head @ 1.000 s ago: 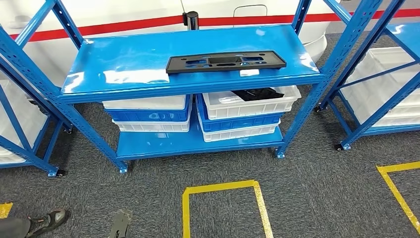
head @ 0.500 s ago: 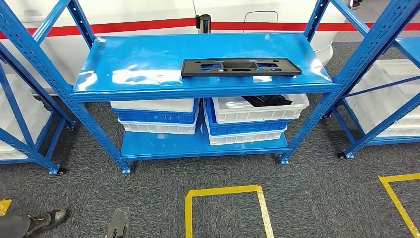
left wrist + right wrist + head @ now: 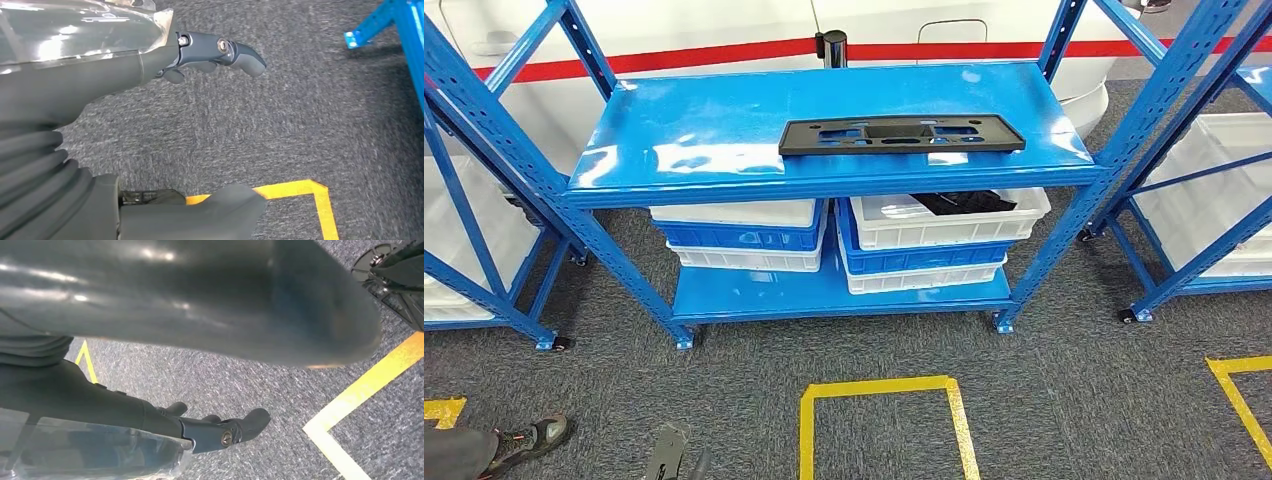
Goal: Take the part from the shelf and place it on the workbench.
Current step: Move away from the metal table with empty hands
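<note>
Both arms hang at the robot's sides, which is why each wrist camera looks down at carpet rather than at anything to pick up. The left hand (image 3: 200, 125) holds nothing: its thumb and darker fingers stand well apart over the grey floor (image 3: 300, 125), with a corner of yellow floor tape (image 3: 300, 189) below it. The right hand (image 3: 220, 432) is just as idle, fingers loosely spread and nothing between them, more yellow tape running across the carpet beside it. I'd judge the hands are kept low and empty because the robot is lining itself up with the rack and has no use for them yet.

Further out, straight ahead, stands the blue shelf (image 3: 694, 120). The part (image 3: 902, 134), a flat black plate with several cut-outs, lies flat on the top deck, right of centre and close to the front edge. That placement looks deliberate: near the lip, it can be reached without leaning deep over the deck. Under it, on the lower deck, sit stacked white and blue bins (image 3: 929, 240), one of them with something dark inside.

A yellow square (image 3: 886, 425) marked on the carpet lies in front of the rack, probably the standing spot for the reach. A person's shoe (image 3: 529, 438) shows at the lower left, near but apart from the robot.
</note>
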Tool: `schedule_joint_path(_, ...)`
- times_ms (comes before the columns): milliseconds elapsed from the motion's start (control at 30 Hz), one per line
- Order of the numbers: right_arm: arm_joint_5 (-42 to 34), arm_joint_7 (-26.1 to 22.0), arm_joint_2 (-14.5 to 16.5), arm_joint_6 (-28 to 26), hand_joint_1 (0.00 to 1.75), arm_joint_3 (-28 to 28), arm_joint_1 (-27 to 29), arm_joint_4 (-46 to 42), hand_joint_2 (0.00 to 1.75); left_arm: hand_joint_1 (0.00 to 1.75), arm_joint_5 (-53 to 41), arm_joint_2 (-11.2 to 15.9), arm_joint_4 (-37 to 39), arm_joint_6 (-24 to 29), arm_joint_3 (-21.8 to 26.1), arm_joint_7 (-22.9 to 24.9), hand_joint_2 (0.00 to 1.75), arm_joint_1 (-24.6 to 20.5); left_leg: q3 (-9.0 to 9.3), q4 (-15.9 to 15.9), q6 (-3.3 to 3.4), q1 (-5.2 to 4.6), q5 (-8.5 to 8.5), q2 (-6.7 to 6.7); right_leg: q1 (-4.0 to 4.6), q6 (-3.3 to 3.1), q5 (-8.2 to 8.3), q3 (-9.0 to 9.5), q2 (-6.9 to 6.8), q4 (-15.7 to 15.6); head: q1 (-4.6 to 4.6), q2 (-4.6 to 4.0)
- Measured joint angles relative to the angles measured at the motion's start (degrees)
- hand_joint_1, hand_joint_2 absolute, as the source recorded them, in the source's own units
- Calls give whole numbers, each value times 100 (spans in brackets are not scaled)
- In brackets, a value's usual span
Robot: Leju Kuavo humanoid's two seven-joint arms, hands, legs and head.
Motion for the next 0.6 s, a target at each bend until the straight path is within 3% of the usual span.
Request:
schedule_joint_path(33, 4, -2, 0, 9, 0, 0, -1, 0, 0, 0, -1, 1, 0, 0, 1, 7, 175, 1, -35, 53, 0, 1, 47, 7, 2, -1, -2, 4, -7, 0, -2, 0)
schedule_joint_path(67, 4, -4, 1, 18, 0, 0, -4, 0, 0, 0, -1, 3, 0, 0, 1, 16, 175, 1, 48, -132, 8, 3, 198, 14, 1, 0, -3, 12, -11, 1, -1, 0)
schedule_joint_path(167, 3, -16, 7, 39, 0, 0, -28, 0, 0, 0, 7, 14, 0, 1, 10, 57, 175, -12, 610, -1263, 68, -7, 701, 59, 26, 22, -19, 36, -12, 4, 1, 0)
schedule_joint_path(233, 2, -17, 3, 46, 0, 0, -41, 0, 0, 0, 8, 6, 0, 1, 18, 83, 175, -20, 759, -1577, 75, -22, 768, 73, 91, 31, -52, 3, -14, 19, 9, 0)
schedule_joint_path(300, 1, -17, -2, 74, 0, 0, -42, 0, 0, 0, 7, -5, 0, 0, 23, 97, 175, -19, 760, -1596, 75, -54, 781, 53, 131, 36, -64, -29, -17, 23, 13, 0)
schedule_joint_path(433, 11, -20, 13, 156, 0, 0, -36, 0, 0, 0, -6, -5, 0, -8, 27, 131, 175, -18, 739, -1592, 149, -124, 796, 41, 109, 98, -24, -1, -19, 3, 9, 0)
schedule_joint_path(600, 16, -20, 20, 158, 0, 0, -35, 0, 0, 0, -34, -7, 0, -52, 27, 196, 175, -18, 725, -1589, 176, -141, 806, 41, 93, 129, -2, 13, -19, -23, 10, 0)
